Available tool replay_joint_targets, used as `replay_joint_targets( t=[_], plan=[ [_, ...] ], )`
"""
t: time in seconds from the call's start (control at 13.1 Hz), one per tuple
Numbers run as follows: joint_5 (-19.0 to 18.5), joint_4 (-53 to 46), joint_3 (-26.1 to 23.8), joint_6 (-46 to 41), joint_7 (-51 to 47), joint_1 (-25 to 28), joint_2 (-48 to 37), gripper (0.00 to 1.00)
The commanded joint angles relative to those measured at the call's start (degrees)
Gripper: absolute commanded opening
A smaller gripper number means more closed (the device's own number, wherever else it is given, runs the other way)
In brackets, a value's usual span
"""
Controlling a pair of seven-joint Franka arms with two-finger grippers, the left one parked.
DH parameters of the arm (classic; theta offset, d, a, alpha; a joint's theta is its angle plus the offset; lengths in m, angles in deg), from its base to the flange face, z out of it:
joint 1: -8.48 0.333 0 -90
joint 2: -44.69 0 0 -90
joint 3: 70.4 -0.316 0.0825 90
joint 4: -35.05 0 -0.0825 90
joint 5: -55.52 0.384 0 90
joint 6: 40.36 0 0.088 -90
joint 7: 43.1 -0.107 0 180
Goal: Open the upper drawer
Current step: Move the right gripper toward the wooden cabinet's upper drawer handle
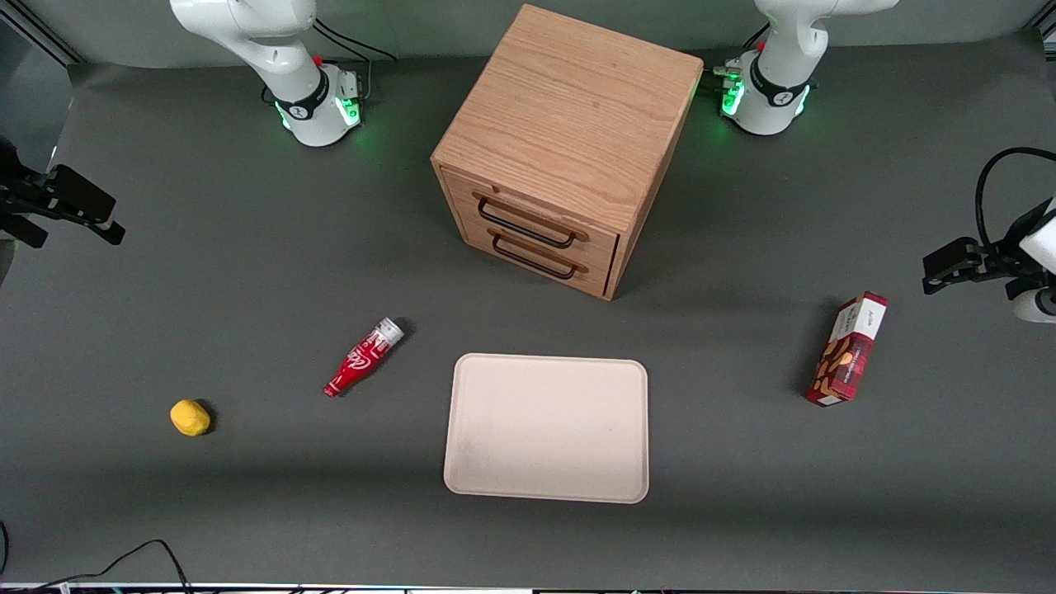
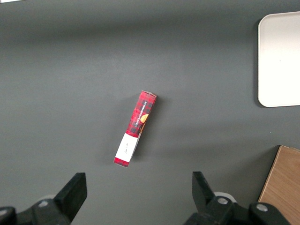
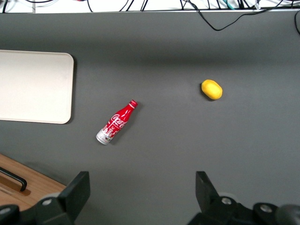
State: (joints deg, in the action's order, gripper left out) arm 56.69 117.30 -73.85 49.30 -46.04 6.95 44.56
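Observation:
The wooden cabinet (image 1: 569, 107) stands in the middle of the table, its front facing the front camera. The upper drawer (image 1: 540, 210) is shut flush and carries a thin black wire handle (image 1: 528, 228). The lower drawer (image 1: 569, 276) beneath it is shut too. My right gripper (image 1: 114, 221) hangs high at the working arm's end of the table, far from the cabinet, open and empty. In the right wrist view the gripper (image 3: 142, 180) shows wide-apart fingers (image 3: 80, 185) over bare table, with a cabinet corner (image 3: 33, 187) and the end of a black handle (image 3: 14, 179) beside them.
A beige tray (image 1: 546, 427) lies in front of the cabinet, nearer the camera. A red cola bottle (image 1: 363, 357) lies beside the tray, and a yellow lemon (image 1: 190, 417) farther toward the working arm's end. A red snack box (image 1: 848, 349) stands toward the parked arm's end.

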Motion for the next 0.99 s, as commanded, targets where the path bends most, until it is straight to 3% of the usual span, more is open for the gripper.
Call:
replay_joint_targets(
  t=[0.0, 0.23, 0.92],
  plan=[
    [1.2, -1.3, 0.1, -1.6, -0.8, 0.2, 0.0, 1.00],
    [1.2, -1.4, -1.1, -1.7, 0.0, 0.4, -0.2, 1.00],
    [0.8, -2.0, -20.1, -2.2, -0.7, 0.3, 1.7, 1.00]
  ],
)
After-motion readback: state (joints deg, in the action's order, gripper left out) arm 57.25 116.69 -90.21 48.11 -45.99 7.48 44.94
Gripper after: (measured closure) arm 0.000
